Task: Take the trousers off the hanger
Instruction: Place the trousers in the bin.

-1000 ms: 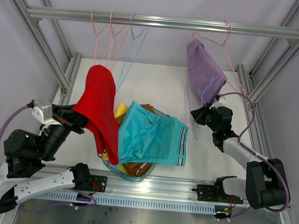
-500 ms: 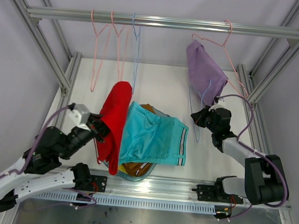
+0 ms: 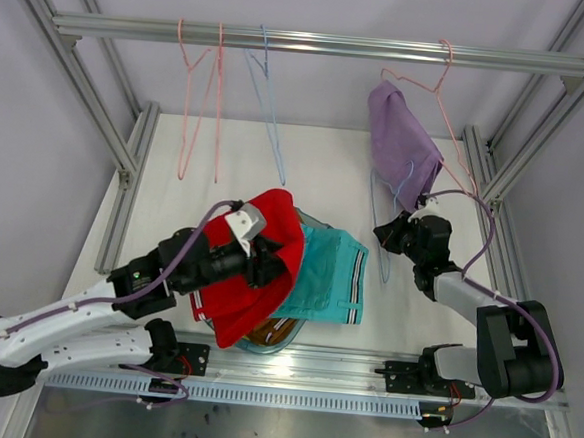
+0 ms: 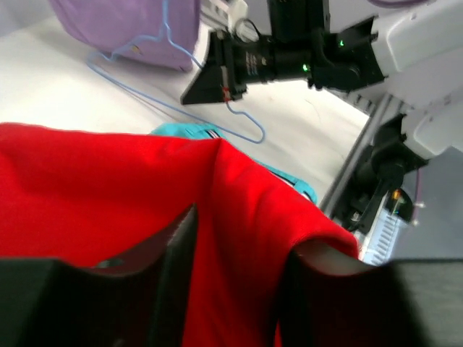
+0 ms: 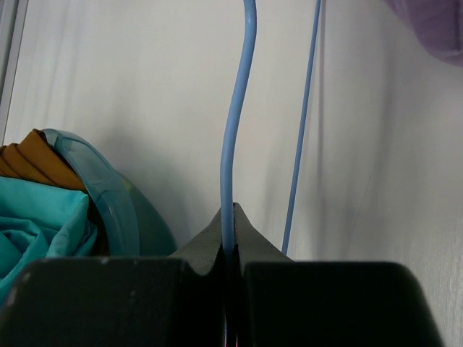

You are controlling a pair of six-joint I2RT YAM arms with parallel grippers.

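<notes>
The red trousers lie bunched over the pile in the basin, partly covering the teal trousers. My left gripper is just letting go of them. In the left wrist view its jaws stand apart, and red cloth lies between and over the fingers. The lilac trousers hang on a pink hanger from the rail. My right gripper is shut on the wire of a separate blue hanger. A bit of the brown trousers shows under the pile.
Three empty hangers, two pink and one blue, hang from the metal rail at the back left. A pink hanger holds the lilac pair. The bluish basin sits near the front edge. Frame posts stand at both sides.
My left arm has swung right, carrying the red trousers from the left side onto the pile, and its jaws have parted. The empty hangers have swung. The right gripper has kept its hold.
</notes>
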